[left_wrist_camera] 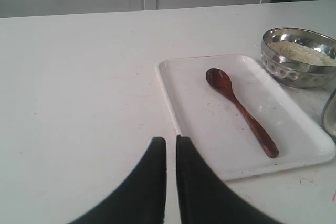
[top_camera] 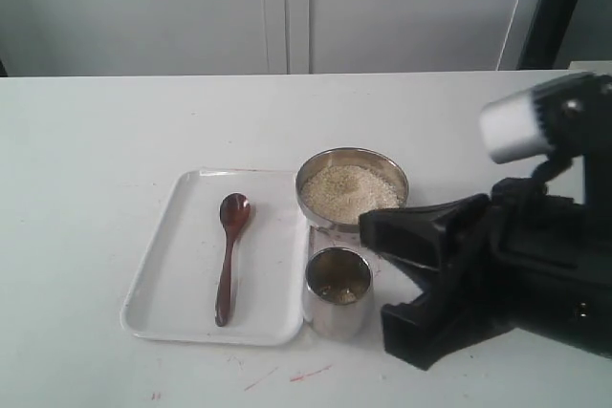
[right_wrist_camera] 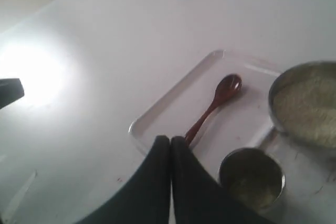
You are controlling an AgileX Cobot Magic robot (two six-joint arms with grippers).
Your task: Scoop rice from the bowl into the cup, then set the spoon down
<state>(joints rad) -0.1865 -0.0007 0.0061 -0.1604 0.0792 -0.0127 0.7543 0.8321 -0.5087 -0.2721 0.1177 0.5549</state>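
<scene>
The dark wooden spoon point(top_camera: 228, 255) lies loose on the white tray point(top_camera: 172, 274), its head towards the far side. The steel bowl point(top_camera: 308, 200) holds a mound of rice point(top_camera: 349, 188) just right of the tray. The steel cup point(top_camera: 337, 317) stands in front of the bowl, with some grains in its bottom. In the exterior view my right arm's black body point(top_camera: 497, 265) hangs right of the cup. My right gripper point(right_wrist_camera: 170, 139) is shut and empty in the air to the right of the cup. My left gripper point(left_wrist_camera: 171, 140) is part open and empty, near the tray's point(left_wrist_camera: 199, 108) left edge, apart from the spoon point(left_wrist_camera: 241, 109).
A white table point(top_camera: 96, 160) carries everything, with a pale wall behind it. A few red marks point(top_camera: 311, 372) dot the tabletop in front of the tray. A dark part point(right_wrist_camera: 10, 92) shows at the edge of the right wrist view.
</scene>
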